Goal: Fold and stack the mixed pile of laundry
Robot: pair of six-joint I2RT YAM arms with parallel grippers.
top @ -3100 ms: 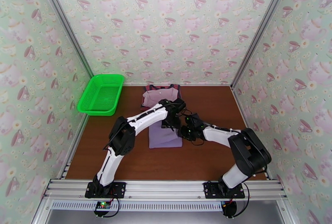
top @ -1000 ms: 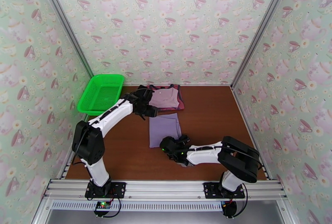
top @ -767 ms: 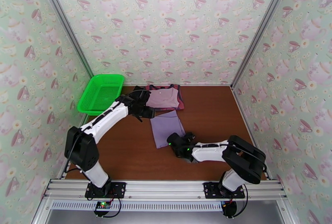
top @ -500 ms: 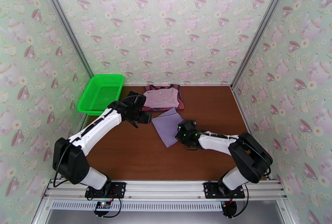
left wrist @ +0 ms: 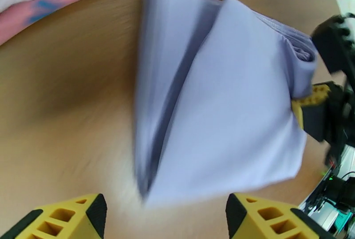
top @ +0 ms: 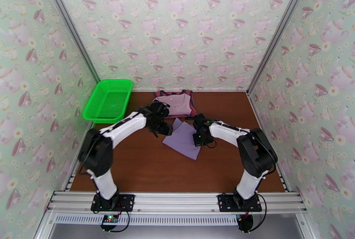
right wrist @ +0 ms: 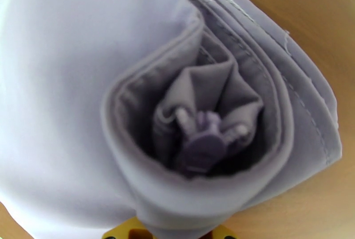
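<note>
Right gripper point(top: 197, 140) pinches the lavender shirt point(top: 179, 140), left gripper point(top: 162, 127) wide; likely stacking now, so lift it onto your pile point(top: 175, 103).

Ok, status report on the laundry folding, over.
Right jaws shut on the purple shirt, edge bunched. Left jaws open beside its other edge. Pink shirt lies on the red tank top behind. Far left, the green basket stands apart.

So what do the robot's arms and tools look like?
The left arm and right arm match: white shells, black joints, thin black cables. The left tool has yellow fingertips with hollow cells; the right tool is black and yellow too.
</note>
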